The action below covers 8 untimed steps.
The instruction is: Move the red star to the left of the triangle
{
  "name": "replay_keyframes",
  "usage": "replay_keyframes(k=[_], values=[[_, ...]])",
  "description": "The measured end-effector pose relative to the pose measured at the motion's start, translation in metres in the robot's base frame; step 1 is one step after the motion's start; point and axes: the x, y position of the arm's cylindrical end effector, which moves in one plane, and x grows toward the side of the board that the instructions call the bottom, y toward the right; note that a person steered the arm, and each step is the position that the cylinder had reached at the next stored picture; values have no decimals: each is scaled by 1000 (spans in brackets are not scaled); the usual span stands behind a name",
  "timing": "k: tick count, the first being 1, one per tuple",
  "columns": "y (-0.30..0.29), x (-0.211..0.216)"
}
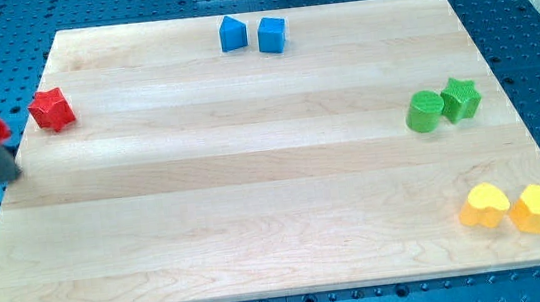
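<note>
The small red star block [52, 110] sits near the left edge of the pale wooden counter [252, 173], well apart from the blue block [232, 33] I take for the triangle. I have no fingers, so nothing is held. My tip [10, 172] is lower-left of the star, not touching: approach step, then push rightward and up

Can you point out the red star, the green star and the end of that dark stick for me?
red star [53, 109]: camera view, middle of its top face.
green star [462, 98]: camera view, middle of its top face.
my tip [13, 176]: camera view, very end of the rod.
</note>
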Motion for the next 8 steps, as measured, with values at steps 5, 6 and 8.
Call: replay_keyframes(k=[5,6,8], values=[[154,-114],[131,-118],[117,-97]])
